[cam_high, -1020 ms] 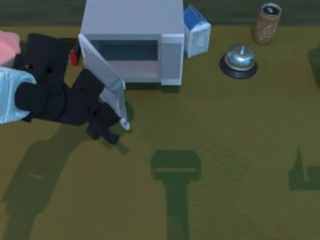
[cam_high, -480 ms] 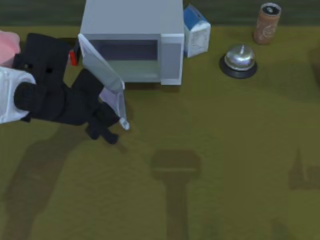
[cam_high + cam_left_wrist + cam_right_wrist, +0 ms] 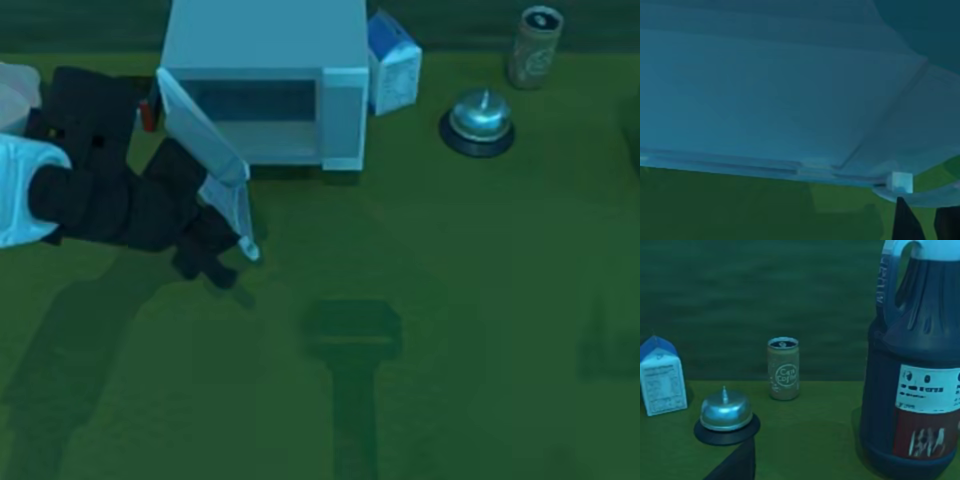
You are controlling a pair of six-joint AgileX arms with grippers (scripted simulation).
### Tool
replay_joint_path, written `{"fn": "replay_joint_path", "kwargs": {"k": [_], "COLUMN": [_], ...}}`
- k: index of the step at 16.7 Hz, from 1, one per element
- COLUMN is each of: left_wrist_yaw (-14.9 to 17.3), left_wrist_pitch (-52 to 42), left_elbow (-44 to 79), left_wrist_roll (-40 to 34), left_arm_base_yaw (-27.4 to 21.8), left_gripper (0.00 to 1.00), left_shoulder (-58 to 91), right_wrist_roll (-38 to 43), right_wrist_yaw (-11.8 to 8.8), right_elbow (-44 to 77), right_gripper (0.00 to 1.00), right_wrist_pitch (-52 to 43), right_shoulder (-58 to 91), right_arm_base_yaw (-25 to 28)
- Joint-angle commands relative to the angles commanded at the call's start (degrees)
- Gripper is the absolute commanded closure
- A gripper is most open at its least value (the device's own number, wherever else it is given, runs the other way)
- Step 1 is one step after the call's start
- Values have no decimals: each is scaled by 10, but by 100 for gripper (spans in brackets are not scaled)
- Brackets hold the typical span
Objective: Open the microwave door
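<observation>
The white microwave (image 3: 265, 35) stands at the back of the table, left of centre. The microwave door (image 3: 205, 150) is swung wide out toward the front left, and the oven cavity shows behind it. My left gripper (image 3: 222, 272) is at the door's free end, shut on its edge. In the left wrist view the door panel (image 3: 765, 100) fills most of the picture, and the dark fingertips (image 3: 902, 222) reach up to its lower rim. My right gripper (image 3: 737, 465) shows only as a dark sliver in its own wrist view and is outside the top view.
A blue-and-white milk carton (image 3: 392, 62) stands against the microwave's right side. A silver bell (image 3: 478, 120) and a drink can (image 3: 535, 45) sit at the back right. A big dark jug (image 3: 912, 365) stands close in the right wrist view.
</observation>
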Motion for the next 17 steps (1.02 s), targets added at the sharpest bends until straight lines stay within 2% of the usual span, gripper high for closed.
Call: {"fn": "replay_joint_path", "kwargs": {"k": [6,17], "left_wrist_yaw": [0,25], "left_wrist_pitch": [0,-19], "left_elbow": [0,2], "left_wrist_roll": [0,40], "left_arm_base_yaw": [0,17], "left_gripper": [100,100], "left_shoulder": [0,-1], "right_wrist_roll": [0,0], "right_wrist_yaw": [0,0], "right_elbow": [0,0], "right_gripper": [0,0], "right_wrist_pitch": [0,0], "right_shoulder": [0,0], "right_arm_base_yaw": [0,0]}}
